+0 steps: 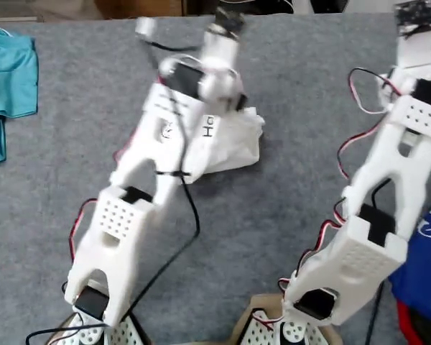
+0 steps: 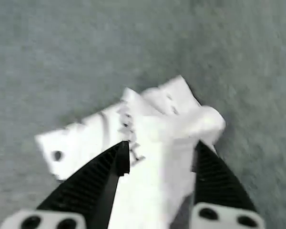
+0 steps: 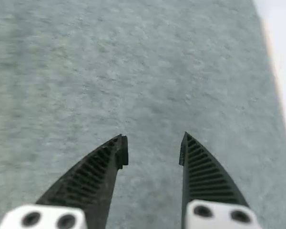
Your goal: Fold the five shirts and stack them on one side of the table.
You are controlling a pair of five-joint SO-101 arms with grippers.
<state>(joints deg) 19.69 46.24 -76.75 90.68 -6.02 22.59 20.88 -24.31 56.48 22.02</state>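
Note:
A crumpled white shirt (image 2: 148, 124) with dark print is bunched between the black fingers of my left gripper (image 2: 159, 152), which is closing on it. In the high view the left arm (image 1: 194, 79) stretches over the middle of the grey table (image 1: 294, 86), with the white shirt (image 1: 233, 144) lying in a heap just under its wrist. My right gripper (image 3: 152, 150) is open above bare grey cloth with nothing between its fingers. The right arm (image 1: 402, 144) stands along the right side, its end at the far right corner.
A teal shirt (image 1: 7, 79) lies at the far left edge. A blue shirt (image 1: 427, 251) rests at the near right edge, with something red (image 1: 409, 327) below it. The table's pale right edge (image 3: 281, 43) runs close to the right gripper.

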